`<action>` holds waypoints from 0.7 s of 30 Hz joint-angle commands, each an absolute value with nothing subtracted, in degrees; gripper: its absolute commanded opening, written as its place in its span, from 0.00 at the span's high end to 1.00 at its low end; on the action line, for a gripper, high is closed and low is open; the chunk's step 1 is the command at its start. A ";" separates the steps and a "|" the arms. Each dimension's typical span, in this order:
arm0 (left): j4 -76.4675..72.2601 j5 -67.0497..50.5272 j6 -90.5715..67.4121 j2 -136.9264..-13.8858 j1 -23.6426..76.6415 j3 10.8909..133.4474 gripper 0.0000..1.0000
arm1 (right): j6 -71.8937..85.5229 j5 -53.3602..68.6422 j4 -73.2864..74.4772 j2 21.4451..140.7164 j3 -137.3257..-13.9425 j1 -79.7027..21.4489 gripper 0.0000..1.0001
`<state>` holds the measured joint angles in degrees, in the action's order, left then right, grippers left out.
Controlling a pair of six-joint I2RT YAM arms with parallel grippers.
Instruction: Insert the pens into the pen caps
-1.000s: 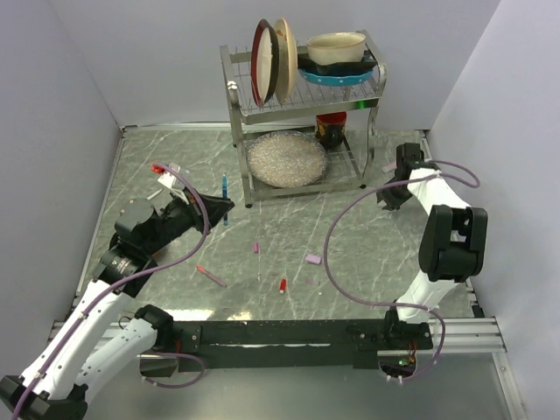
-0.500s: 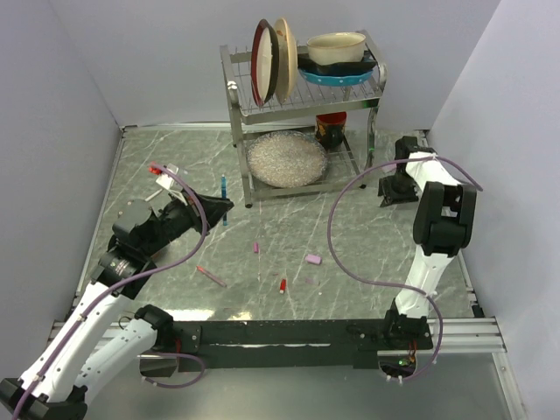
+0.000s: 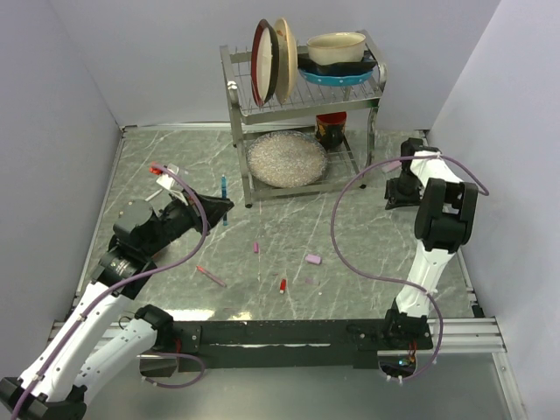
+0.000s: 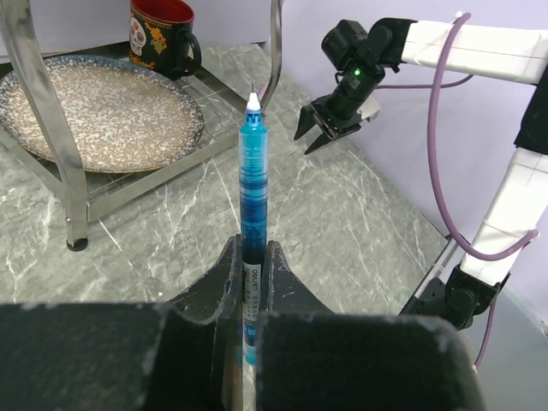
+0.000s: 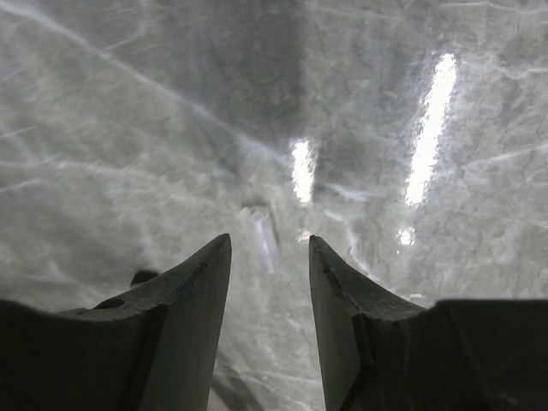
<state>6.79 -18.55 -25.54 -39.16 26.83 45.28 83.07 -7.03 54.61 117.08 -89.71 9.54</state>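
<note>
My left gripper point(image 3: 220, 205) point(image 4: 251, 248) is shut on a blue pen point(image 4: 252, 180) point(image 3: 224, 192), which sticks out past the fingers with its white tip bare. Far right on the table, my right gripper point(image 3: 402, 197) point(image 5: 270, 241) is open and pointing down. A small pale translucent pen cap point(image 5: 262, 233) lies on the marble just ahead of its fingertips, untouched. On the table lie a reddish-pink pen point(image 3: 211, 276), a red cap point(image 3: 283, 285), a magenta cap point(image 3: 256, 248) and a pale pink piece point(image 3: 313, 259).
A metal dish rack point(image 3: 367, 109) stands at the back with plates and a bowl on top, a speckled plate point(image 3: 287, 159) and a dark mug point(image 3: 330, 129) below. Walls close in left, right and behind. A purple cable point(image 3: 350, 254) loops from the right arm over the table.
The right arm has swung toward the right wall and its jaws have opened wider. The left arm and blue pen have stayed put.
</note>
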 commanded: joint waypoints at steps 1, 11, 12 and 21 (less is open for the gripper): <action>5.80 -18.19 -24.52 -39.20 27.07 45.70 0.99 | 84.82 -8.61 56.16 118.83 -91.49 9.84 0.51; 5.71 -18.28 -24.52 -39.81 27.07 45.79 0.99 | 82.18 -7.21 54.31 122.52 -93.78 9.76 0.53; 5.71 -18.19 -24.52 -39.81 27.07 45.79 0.99 | 81.66 -7.03 54.58 123.13 -94.13 9.76 0.54; 5.89 -17.58 -24.26 -39.73 27.07 45.79 0.99 | 79.45 -6.86 54.40 124.01 -93.16 9.93 0.59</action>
